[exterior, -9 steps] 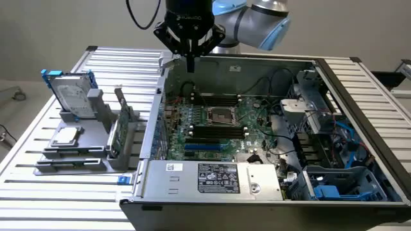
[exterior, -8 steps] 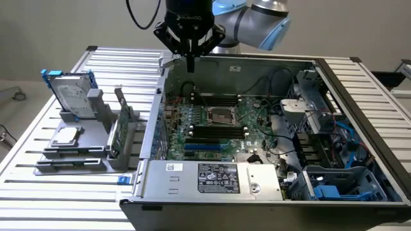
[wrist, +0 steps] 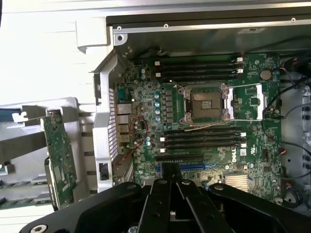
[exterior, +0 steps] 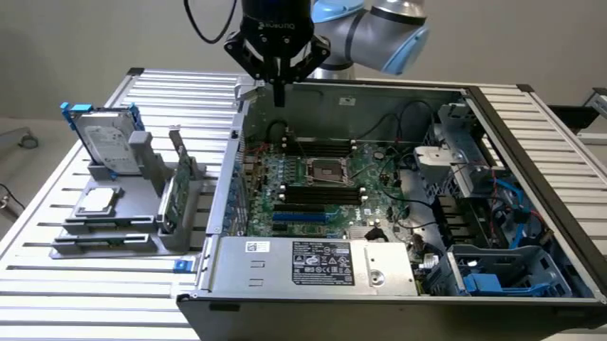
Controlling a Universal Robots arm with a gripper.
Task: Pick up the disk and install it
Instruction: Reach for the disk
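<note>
Looking at the exterior view, you see the gripper [exterior: 278,98] hanging over the far edge of the open computer case [exterior: 227,192], towards the exterior view's left; its two fingers are pressed together and hold nothing. The disk [exterior: 104,142] is well apart from it, outside the case on the exterior view's left; it stands nearly upright in a grey stand [exterior: 109,240], leaning slightly, with its blue carrier frame along the edges and its pale label facing you. Near the disk's foot, a small square silver chip [exterior: 99,201] lies flat on the same stand; just to the right of that, a green circuit card [exterior: 180,190] stands on edge in the stand's right side. Stand and case both rest on a slatted metal table [exterior: 57,284].

Inside the case, the motherboard [exterior: 313,195] lies flat with its processor socket [exterior: 329,170] in the middle; a power supply [exterior: 313,264] with a labelled lid fills the near side, and a blue drive bracket [exterior: 484,283] sits in the near right corner.

From the wrist view, you look past the closed gripper [wrist: 170,177] down onto the motherboard [wrist: 243,145] and processor socket [wrist: 206,104]; the green circuit card [wrist: 60,155] stands outside the case wall.
</note>
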